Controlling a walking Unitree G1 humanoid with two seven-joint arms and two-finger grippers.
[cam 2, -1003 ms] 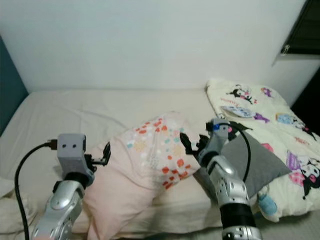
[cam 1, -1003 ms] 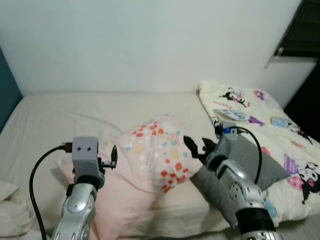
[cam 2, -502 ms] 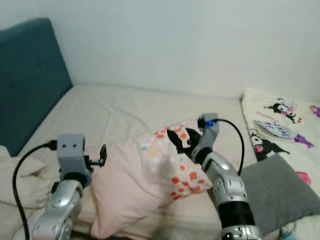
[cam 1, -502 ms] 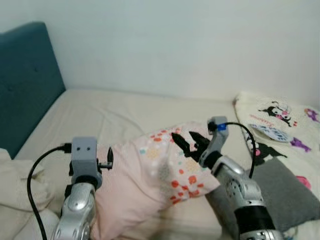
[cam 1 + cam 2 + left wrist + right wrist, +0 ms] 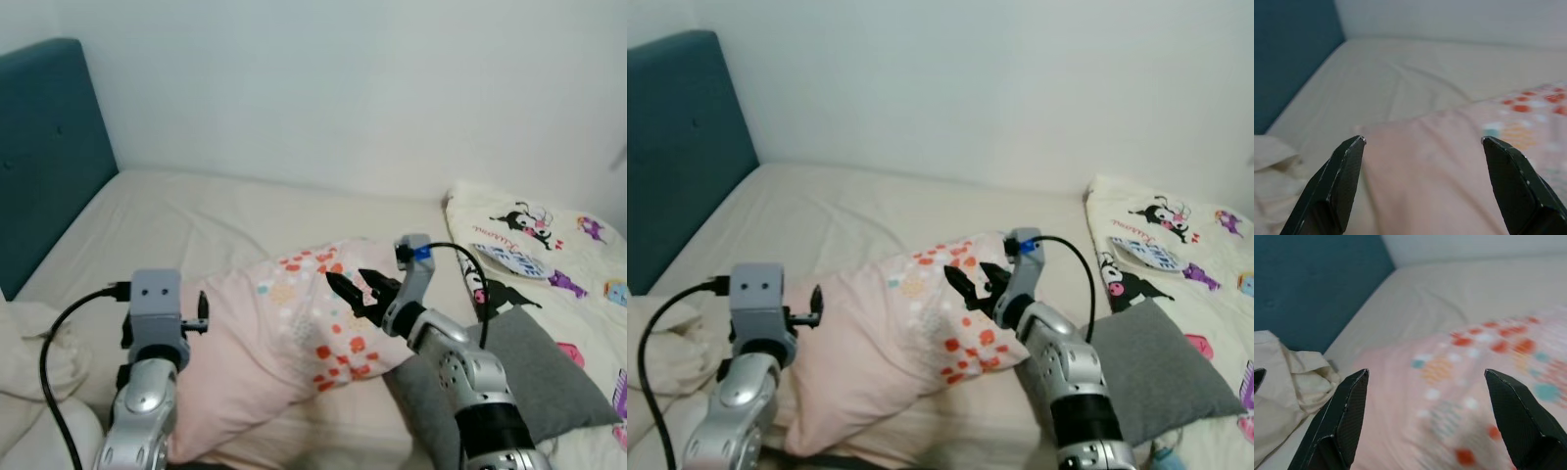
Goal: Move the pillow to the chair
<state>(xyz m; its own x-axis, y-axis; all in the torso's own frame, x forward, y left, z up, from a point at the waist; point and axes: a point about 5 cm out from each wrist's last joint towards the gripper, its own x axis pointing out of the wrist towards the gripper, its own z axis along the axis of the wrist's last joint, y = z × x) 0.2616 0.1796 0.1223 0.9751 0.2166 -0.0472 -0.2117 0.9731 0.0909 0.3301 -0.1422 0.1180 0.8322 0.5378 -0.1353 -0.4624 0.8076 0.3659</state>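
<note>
A pink pillow with coloured dots lies on the bed between my two arms. My left gripper is at its plain left end, open, and the pillow spreads between and beyond its fingers. My right gripper is over the patterned right end, also open, looking along the pillow toward the headboard. Whether either gripper presses on the pillow I cannot tell.
The beige mattress runs back to a white wall. A teal headboard stands at the left, with a crumpled cream blanket below it. A grey cushion and a cartoon-print quilt lie at the right.
The camera has swung left, bringing the headboard into view. My right gripper has moved from beside the pillow's right end to over its patterned part. Both grippers remain open.
</note>
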